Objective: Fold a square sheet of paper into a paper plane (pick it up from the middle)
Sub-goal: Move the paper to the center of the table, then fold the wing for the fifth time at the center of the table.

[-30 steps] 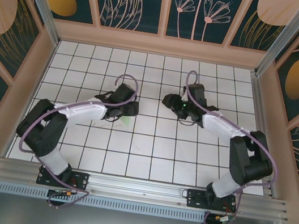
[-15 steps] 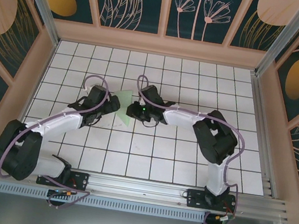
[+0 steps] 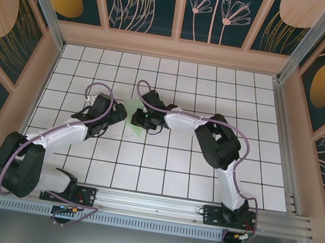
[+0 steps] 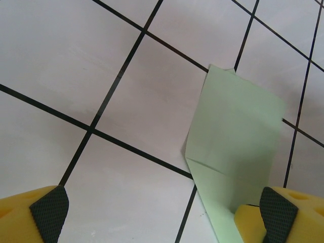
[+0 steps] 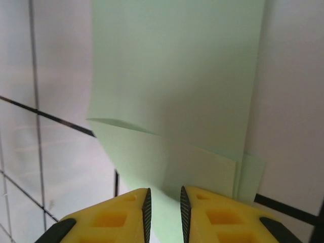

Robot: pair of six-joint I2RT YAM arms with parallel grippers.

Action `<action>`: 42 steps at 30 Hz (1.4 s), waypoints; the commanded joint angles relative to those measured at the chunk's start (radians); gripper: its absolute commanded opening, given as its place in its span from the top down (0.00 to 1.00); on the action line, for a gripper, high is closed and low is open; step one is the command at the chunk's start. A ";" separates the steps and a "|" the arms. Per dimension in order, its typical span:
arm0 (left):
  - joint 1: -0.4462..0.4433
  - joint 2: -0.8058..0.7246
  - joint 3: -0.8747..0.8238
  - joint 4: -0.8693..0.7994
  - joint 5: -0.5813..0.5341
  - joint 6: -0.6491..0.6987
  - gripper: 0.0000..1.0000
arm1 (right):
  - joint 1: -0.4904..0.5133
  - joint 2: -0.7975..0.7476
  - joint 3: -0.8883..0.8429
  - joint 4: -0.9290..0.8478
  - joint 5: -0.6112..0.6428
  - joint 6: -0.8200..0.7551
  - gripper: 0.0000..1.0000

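Observation:
The square sheet of paper (image 3: 131, 116) is pale mint green and folded into a creased strip with an overlapping flap. It sits left of the table's centre, between the two grippers. In the right wrist view the paper (image 5: 177, 76) runs down into the narrow gap of my right gripper (image 5: 163, 202), whose jaws are partly open over the paper. From above, the right gripper (image 3: 140, 118) reaches in from the right. My left gripper (image 3: 118, 114) stands wide open beside the paper (image 4: 238, 136). Its right fingertip (image 4: 277, 207) overlaps the paper's lower corner with nothing held between the jaws (image 4: 163, 210). A paper plane is out of view.
The white gridded table (image 3: 217, 93) is walled by wooden panels on the left, back and right. An aluminium rail (image 3: 149, 203) runs along the near edge by the arm bases. The right arm (image 3: 220, 147) stretches across the middle of the table.
The right arm swung left across the table to the paper and its jaws narrowed over it. The left gripper shifted left and opened wide.

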 commanded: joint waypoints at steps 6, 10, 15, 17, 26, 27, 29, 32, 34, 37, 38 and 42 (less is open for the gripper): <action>0.011 -0.010 -0.011 0.043 0.042 -0.003 0.01 | -0.041 0.005 -0.044 -0.175 0.025 -0.309 0.74; 0.010 -0.007 -0.007 0.047 0.058 -0.002 0.01 | -0.079 -0.091 -0.208 -0.205 0.007 -0.498 0.74; 0.011 -0.002 -0.013 0.086 0.119 0.018 0.01 | -0.118 -0.247 -0.389 -0.231 -0.040 -0.679 0.72; 0.010 0.004 -0.019 0.110 0.159 0.020 0.02 | -0.118 -0.299 -0.424 -0.229 -0.048 -0.710 0.72; 0.009 0.047 -0.016 0.194 0.338 0.015 0.01 | -0.123 -0.523 -0.458 -0.013 -0.015 -0.335 0.62; 0.009 0.051 -0.020 0.204 0.354 0.004 0.01 | -0.123 -0.535 -0.475 0.013 -0.007 -0.281 0.62; 0.007 0.060 -0.022 0.215 0.372 -0.014 0.02 | -0.123 -0.543 -0.502 0.040 -0.001 -0.201 0.62; -0.007 0.063 -0.034 0.251 0.409 -0.043 0.01 | -0.118 -0.540 -0.542 0.084 -0.026 -0.140 0.63; -0.023 0.063 -0.039 0.266 0.422 -0.064 0.02 | -0.112 -0.525 -0.552 0.092 -0.034 -0.130 0.64; -0.046 0.065 -0.039 0.268 0.416 -0.087 0.01 | -0.113 -0.499 -0.556 0.094 -0.026 -0.126 0.65; -0.054 0.067 -0.039 0.272 0.414 -0.094 0.01 | -0.115 -0.491 -0.556 0.097 -0.022 -0.128 0.65; -0.097 0.089 -0.032 0.283 0.413 -0.127 0.01 | -0.126 -0.456 -0.547 0.115 -0.014 -0.129 0.66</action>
